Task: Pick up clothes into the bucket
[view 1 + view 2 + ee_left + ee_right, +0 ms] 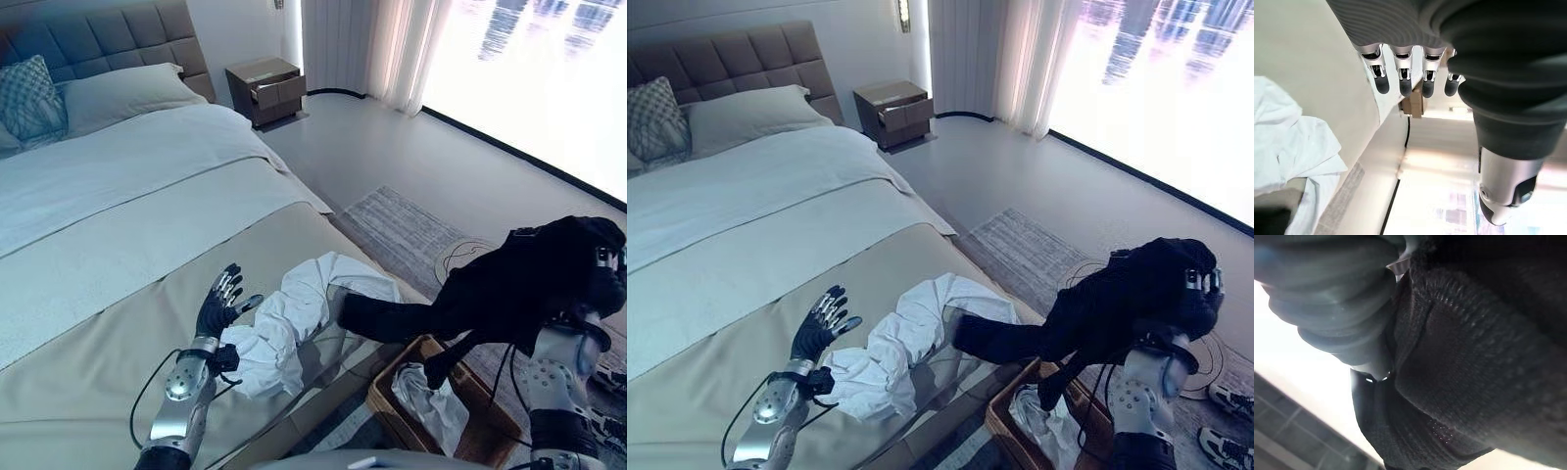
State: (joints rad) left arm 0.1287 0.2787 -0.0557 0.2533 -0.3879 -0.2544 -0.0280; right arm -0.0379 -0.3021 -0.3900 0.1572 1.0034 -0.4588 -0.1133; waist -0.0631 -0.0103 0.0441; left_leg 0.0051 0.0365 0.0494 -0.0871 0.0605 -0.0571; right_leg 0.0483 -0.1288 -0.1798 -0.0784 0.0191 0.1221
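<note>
A black knitted garment [509, 284] hangs from my right hand [1201, 285], which is shut on it, raised above the floor at the right. Its lower end stretches back to the bed's edge [362, 318]. The knit [1474, 357] lies right against the hand in the right wrist view. Below it, a brown bucket [384, 403] stands on the floor beside the bed with a white cloth [431, 403] in it. A crumpled white garment [284, 323] lies on the beige bedspread. My left hand [217, 304] is held open in the air just left of it, fingers [1403, 73] straight.
The bed [118, 245] has a white sheet and pillows [113, 93] at the headboard. A brown nightstand [266, 90] stands at the far wall. A grey rug [411, 230] lies on the floor under the bucket. Shoes [1227, 399] sit at the right.
</note>
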